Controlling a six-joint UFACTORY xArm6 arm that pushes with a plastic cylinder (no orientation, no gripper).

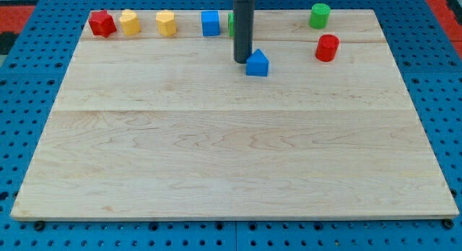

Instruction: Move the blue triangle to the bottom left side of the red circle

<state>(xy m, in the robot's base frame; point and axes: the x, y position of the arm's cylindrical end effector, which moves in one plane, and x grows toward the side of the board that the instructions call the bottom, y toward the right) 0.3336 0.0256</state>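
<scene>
Worktop (231, 172) bare near camera. Blue triangle (257, 63) left of red circle (327, 47), well apart. My tip (242, 60) touching its left side. No hand fitted. Pushing step begun; rightward shove required next.

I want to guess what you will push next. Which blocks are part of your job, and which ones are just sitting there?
Part of my job:
blue triangle
red circle
my tip, just to the view's left of the blue triangle

Just sitting there:
red star-shaped block
two yellow blocks
blue square block
green cylinder
green block, mostly hidden behind my rod
</scene>
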